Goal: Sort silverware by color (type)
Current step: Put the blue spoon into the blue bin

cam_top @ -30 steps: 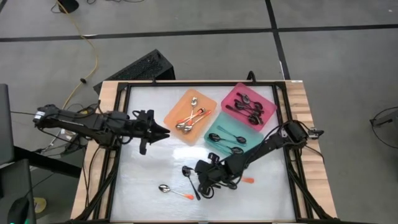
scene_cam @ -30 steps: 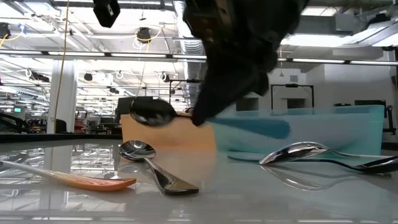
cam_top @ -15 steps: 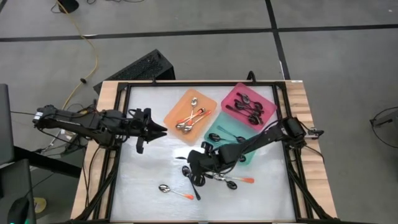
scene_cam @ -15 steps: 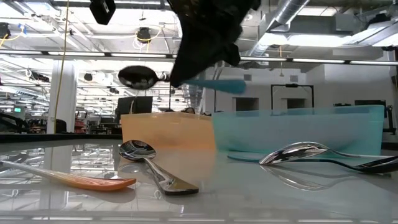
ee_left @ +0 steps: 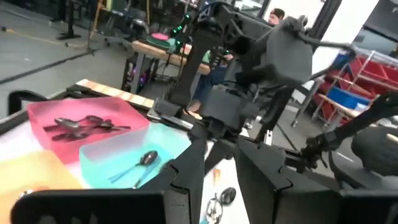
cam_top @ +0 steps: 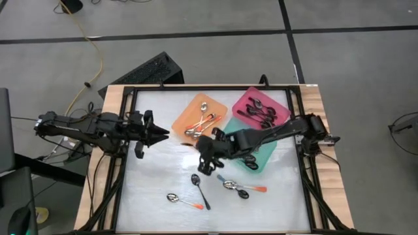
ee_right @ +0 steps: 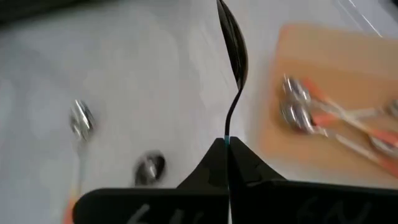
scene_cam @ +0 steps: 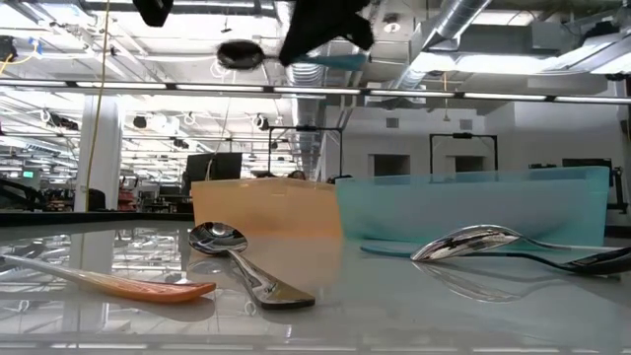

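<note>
The right gripper [cam_top: 204, 158] hangs above the white table [cam_top: 157, 189], its fingers [ee_right: 214, 163] pressed together on a teal-handled spoon [ee_right: 232, 50]. The spoon's dark bowl points away from the fingertips, and in the low view the spoon [scene_cam: 251, 54] is high in the air, level, well above everything on the table.

Just beside this gripper, toward the far edge of the table, lies the orange tray [cam_top: 200, 122] with several orange-handled metal spoons [cam_top: 201, 123] in it. Under the right arm, behind the gripper, sits the teal tray [cam_top: 261, 153], which holds teal-handled spoons [ee_left: 138, 165]. Beyond that, at the far right corner, is the pink tray [cam_top: 261, 110], holding a cluster of all-black spoons [cam_top: 262, 113].

On the bare table on the near side of the gripper are the loose pieces: a black spoon [cam_top: 200, 188] closest to it, a pair of spoons with an orange handle showing [cam_top: 240, 188] to its right, and one orange-handled spoon [cam_top: 181, 200] nearer the front edge.

The left gripper [cam_top: 160, 133] waits over the left part of the table, pointing toward the orange tray, apart from the right gripper. Its fingers [ee_left: 189, 168] stand apart with nothing between them.
</note>
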`<state>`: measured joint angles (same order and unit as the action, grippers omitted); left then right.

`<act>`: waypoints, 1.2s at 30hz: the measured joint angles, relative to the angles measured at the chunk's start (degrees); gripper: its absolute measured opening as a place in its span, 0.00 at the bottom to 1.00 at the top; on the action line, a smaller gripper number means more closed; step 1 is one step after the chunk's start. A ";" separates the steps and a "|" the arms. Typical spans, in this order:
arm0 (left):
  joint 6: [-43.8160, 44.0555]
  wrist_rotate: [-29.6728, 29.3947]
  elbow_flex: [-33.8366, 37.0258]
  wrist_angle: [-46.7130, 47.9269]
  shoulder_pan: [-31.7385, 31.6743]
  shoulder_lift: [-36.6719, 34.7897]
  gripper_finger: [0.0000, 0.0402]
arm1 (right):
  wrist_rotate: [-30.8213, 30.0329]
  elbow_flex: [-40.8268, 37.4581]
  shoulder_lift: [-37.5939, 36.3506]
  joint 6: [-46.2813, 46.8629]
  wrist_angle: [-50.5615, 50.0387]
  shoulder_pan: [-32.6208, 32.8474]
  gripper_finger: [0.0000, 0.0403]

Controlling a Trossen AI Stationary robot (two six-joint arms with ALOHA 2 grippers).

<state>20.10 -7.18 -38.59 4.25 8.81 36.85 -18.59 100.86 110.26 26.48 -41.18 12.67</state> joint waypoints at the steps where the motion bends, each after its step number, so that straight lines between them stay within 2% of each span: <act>1: -0.14 -0.36 0.00 0.10 0.01 -0.28 0.19 | 0.00 0.11 -0.71 0.00 0.22 -0.41 0.00; 11: 0.38 -1.91 0.00 1.48 0.01 -1.21 0.19 | -4.20 -0.04 -6.67 -0.24 -10.42 -4.34 0.00; 20: 0.55 -6.92 0.00 1.60 0.01 -1.30 0.19 | -5.09 -0.17 -10.58 -8.41 -15.01 -9.99 0.00; 30: 0.07 -10.14 0.00 1.72 0.01 -1.28 0.19 | -1.35 -1.56 -18.40 -17.90 -11.76 -20.98 0.00; 36: 0.07 -10.20 0.00 2.20 0.01 -1.25 0.19 | 0.02 -9.51 -26.20 -18.19 -8.60 -28.15 0.00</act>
<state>20.16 -17.39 -38.59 6.44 8.82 35.60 -18.57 91.34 84.06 8.29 -49.78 -15.48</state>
